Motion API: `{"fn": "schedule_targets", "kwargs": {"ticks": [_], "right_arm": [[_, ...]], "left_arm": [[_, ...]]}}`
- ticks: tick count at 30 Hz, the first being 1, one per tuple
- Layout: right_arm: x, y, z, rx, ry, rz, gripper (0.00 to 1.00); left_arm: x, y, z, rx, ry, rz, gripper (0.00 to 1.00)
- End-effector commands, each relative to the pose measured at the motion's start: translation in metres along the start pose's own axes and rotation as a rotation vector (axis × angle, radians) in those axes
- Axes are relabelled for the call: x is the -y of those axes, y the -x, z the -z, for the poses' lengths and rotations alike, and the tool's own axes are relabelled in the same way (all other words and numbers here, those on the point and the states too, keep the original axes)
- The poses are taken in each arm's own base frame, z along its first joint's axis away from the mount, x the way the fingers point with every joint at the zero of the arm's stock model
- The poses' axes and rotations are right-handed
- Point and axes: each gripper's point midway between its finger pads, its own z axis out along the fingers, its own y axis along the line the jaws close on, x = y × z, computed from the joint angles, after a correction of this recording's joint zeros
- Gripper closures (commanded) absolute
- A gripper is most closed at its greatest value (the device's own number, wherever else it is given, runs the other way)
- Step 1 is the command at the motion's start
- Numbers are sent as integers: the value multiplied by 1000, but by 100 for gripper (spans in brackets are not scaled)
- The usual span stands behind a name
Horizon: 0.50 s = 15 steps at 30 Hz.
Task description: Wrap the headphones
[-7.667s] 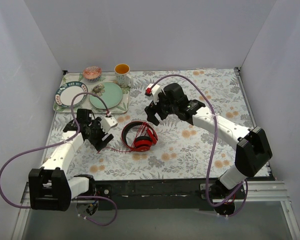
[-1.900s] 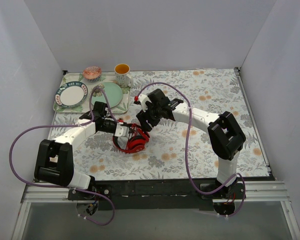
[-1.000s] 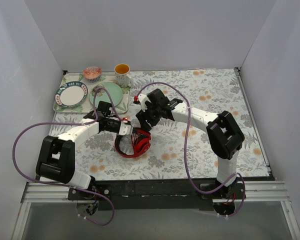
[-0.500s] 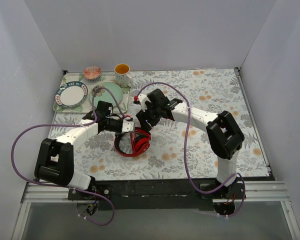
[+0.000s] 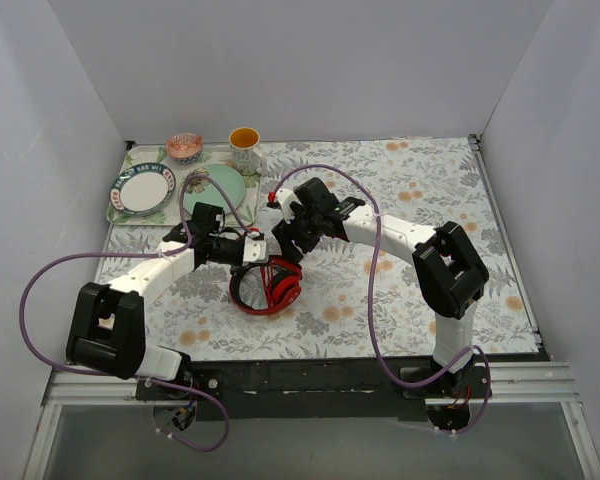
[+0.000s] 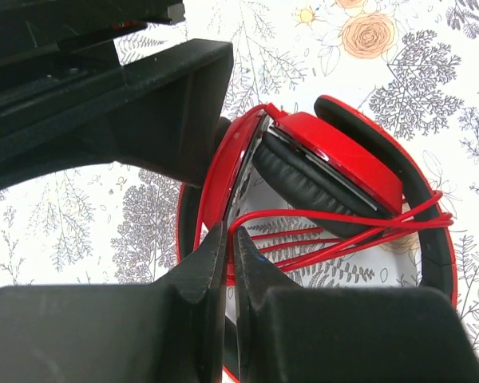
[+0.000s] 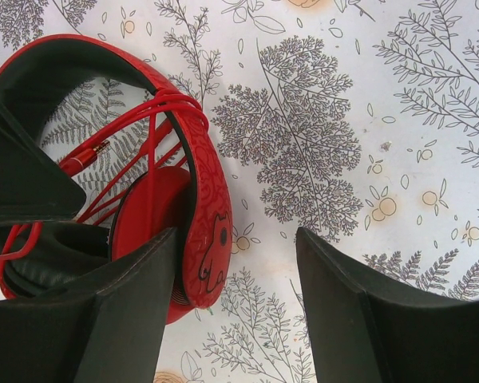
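The red headphones (image 5: 268,288) lie folded on the flowered tablecloth, with the thin red cable (image 6: 319,239) running in several strands across the headband. My left gripper (image 6: 230,233) is shut on a loop of that cable, right beside an earcup (image 6: 335,155). In the top view the left gripper (image 5: 256,250) sits at the headphones' back edge. My right gripper (image 7: 235,235) is open and hangs over the headband (image 7: 207,215), which passes close by its left finger (image 7: 132,303) without being clamped. The cable's gold plug (image 7: 88,152) shows inside the band. In the top view the right gripper (image 5: 286,250) hangs just behind the headphones.
A tray (image 5: 111,216) at the back left carries a blue-rimmed plate (image 5: 145,187), a green plate (image 5: 222,190), a pink bowl (image 5: 184,146) and an orange-lined cup (image 5: 244,148). Thick purple robot cables (image 5: 40,290) loop beside both arms. White walls close off three sides.
My left gripper has edged slightly toward the right gripper, still pinching the cable. The headphones and the right arm have hardly moved.
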Motion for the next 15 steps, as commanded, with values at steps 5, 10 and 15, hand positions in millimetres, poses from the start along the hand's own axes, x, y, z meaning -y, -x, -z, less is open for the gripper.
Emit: {"fn": "schedule_targets", "kwargs": {"ticks": [5, 10, 15], "right_arm": [[-1, -14, -3, -68, 7, 2, 32], [0, -14, -4, -69, 6, 1, 32], [0, -17, -6, -77, 10, -4, 33]], "left_arm": [[-23, 10, 8, -48, 65, -41, 100], [-23, -5, 10, -147, 58, -16, 100], [-23, -5, 4, -201, 57, -39, 100]]}}
